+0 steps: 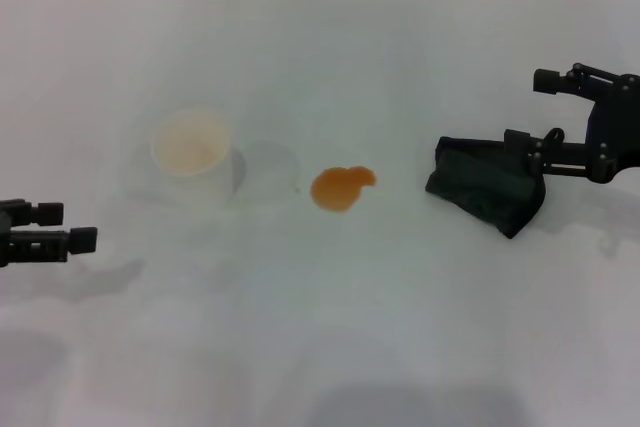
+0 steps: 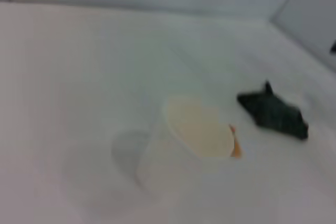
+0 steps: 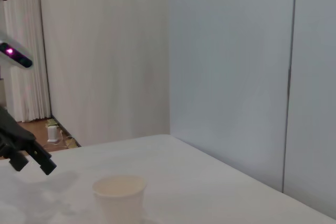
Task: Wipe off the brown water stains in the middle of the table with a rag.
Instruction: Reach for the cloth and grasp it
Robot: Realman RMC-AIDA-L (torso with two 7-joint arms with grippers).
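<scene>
- The counter (image 1: 330, 347) is a broad, smooth, plain white surface with a soft sheen; no print or label shows on it.
- The brown water stains (image 1: 341, 187) are one small orange-brown blotch, roundish with a lobed edge, lying flat and glossy near the middle of the counter. In the left wrist view only a sliver of it (image 2: 236, 145) peeks from behind the cup.
- The rag (image 1: 487, 185) is a dark green-black soft cloth, bunched into a wedge-like wad with folds, resting on the counter to the right of the stain and apart from it; it also shows as a dark crumpled lump (image 2: 273, 113) in the left wrist view.
- The right end effector (image 1: 532, 111) is black, angular metal with its fingers spread apart, the lower finger at the rag's right edge and the upper one clear above it.
- The left end effector (image 1: 66, 226) sits low at the counter's left edge, well away from the stain, its two blocky black fingers wide apart and holding nothing.
- A translucent white plastic cup (image 1: 194, 153) stands upright left of the stain, with a pale tan tint inside and no readable writing.
</scene>
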